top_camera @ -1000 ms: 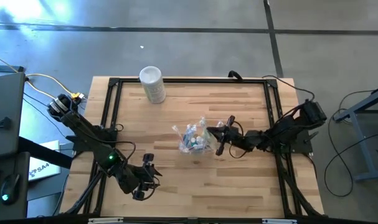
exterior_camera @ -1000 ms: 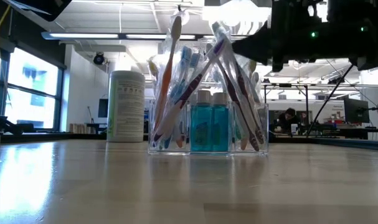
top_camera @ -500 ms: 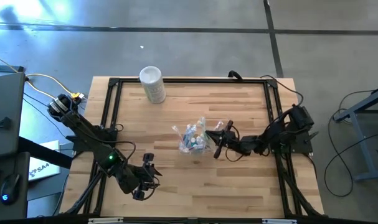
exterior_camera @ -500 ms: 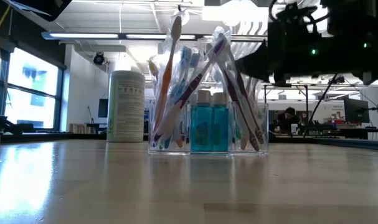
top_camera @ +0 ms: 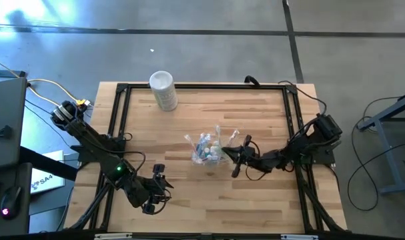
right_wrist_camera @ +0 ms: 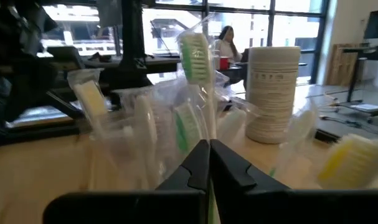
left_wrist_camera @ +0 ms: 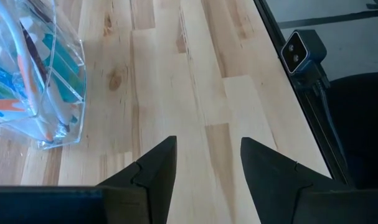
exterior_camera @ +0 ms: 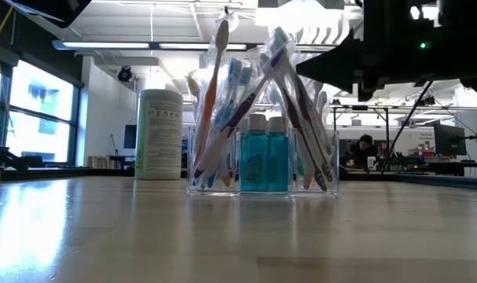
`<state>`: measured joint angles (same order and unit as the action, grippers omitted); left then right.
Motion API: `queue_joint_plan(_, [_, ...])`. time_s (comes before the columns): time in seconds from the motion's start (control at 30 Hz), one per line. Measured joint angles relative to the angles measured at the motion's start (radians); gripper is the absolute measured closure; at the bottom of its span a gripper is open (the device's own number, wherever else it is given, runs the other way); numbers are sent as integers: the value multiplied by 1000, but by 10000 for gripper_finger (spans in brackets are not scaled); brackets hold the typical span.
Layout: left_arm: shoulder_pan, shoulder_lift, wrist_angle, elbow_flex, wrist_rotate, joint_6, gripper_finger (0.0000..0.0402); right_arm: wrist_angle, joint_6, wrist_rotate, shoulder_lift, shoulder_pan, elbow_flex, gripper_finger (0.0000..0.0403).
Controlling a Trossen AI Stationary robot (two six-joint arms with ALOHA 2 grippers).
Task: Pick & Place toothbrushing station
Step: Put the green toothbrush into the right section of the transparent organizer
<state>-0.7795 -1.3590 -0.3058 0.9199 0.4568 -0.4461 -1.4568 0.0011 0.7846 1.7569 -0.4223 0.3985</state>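
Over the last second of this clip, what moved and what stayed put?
The right gripper, shut, shifted slightly toward the table's near edge beside the clear plastic cup of toothbrushes, its arm re-posing; whether it holds a brush is unclear. The cup, the white cylinder and the waiting left gripper, open, stayed put.

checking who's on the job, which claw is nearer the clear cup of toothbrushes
Right. The right claw, shut, sits right at the clear cup's side, among the toothbrush tips. The left claw waits open, well off the cup toward the table's near edge.
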Motion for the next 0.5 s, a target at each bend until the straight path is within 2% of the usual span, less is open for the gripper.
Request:
queue_joint_plan(0.1, [0, 0, 0, 0, 0, 1, 229, 5, -29, 52, 0, -20, 0, 400])
queue_joint_plan(0.23, [0, 0, 0, 0, 1, 4, 229, 15, -19, 47, 0, -7, 0, 400])
queue_joint_plan(0.5, [0, 0, -5, 0, 6, 4, 229, 184, 127, 57, 0, 4, 0, 400])
